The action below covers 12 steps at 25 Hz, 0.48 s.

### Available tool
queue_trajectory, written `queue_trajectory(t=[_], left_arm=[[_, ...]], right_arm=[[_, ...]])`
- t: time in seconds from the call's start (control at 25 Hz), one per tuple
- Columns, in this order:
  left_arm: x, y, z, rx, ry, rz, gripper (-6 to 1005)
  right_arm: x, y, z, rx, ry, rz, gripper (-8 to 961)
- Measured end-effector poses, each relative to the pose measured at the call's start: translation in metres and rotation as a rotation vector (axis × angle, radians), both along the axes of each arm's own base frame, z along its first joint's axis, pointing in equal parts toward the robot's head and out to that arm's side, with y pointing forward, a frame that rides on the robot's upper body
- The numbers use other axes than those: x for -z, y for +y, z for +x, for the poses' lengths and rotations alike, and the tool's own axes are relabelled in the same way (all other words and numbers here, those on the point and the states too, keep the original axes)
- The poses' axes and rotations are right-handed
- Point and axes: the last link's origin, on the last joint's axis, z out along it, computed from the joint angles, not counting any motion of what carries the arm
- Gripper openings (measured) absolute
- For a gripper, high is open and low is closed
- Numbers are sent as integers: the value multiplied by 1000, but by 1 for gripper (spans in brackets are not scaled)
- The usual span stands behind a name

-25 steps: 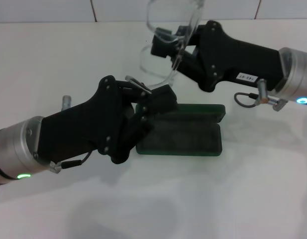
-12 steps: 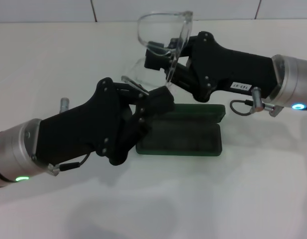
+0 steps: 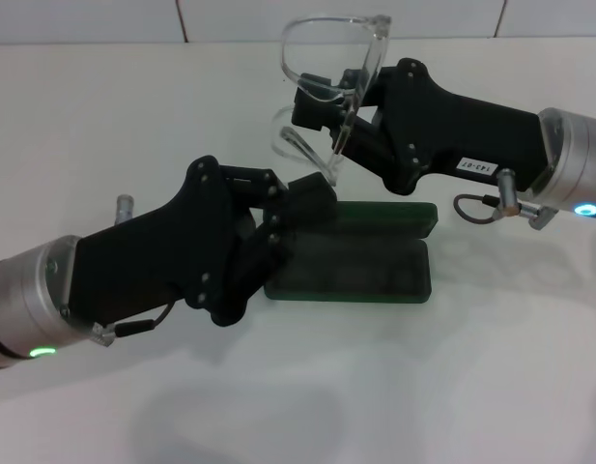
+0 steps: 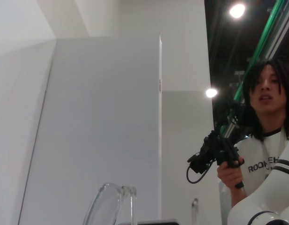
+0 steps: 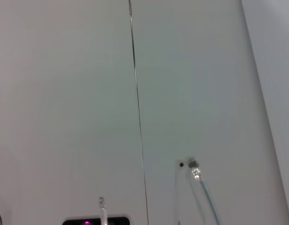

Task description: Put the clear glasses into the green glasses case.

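Head view | white table [image 3: 471, 387] (tiled wall behind) | right gripper [image 3: 322, 97] pinches clear glasses [image 3: 326, 48] | left jaws unclear

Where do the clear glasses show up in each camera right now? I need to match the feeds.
Head view: the clear glasses are at top centre, held up by the right tool, above and behind the open green glasses case.
Left wrist view: part of a clear lens rises from the bottom edge.
Right wrist view: one thin clear arm shows near the bottom.
Shared landmark: the glasses themselves; the case appears only in the head view.
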Motion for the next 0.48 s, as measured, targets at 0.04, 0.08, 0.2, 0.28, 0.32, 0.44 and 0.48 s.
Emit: queue_trajectory(t=[0.04,0.08,0.2,0.28,0.32,0.44,0.48], left_arm=[[0,0,0,0,0,0,51],[0,0,0,-1,-1,0,51],[0,-1,0,-2,-2,-1,51],[0,-1,0,-5,-7,3,51],[-1,0,0,-8,-13,7,51],[-4,2,0,-17,-28,15,51],[-4,2,0,-17,-28,15,51]], right_arm=[[0,0,0,0,-2,-2,117],[1,-1,0,-1,-4,-5,117],[3,-2,1,-1,-14,-14,117],[6,-3,2,-4,-28,-25,117],[8,-4,2,-7,-37,-33,117],[11,-6,3,-8,-53,-43,117],[12,-6,3,-9,-56,-46,117]])
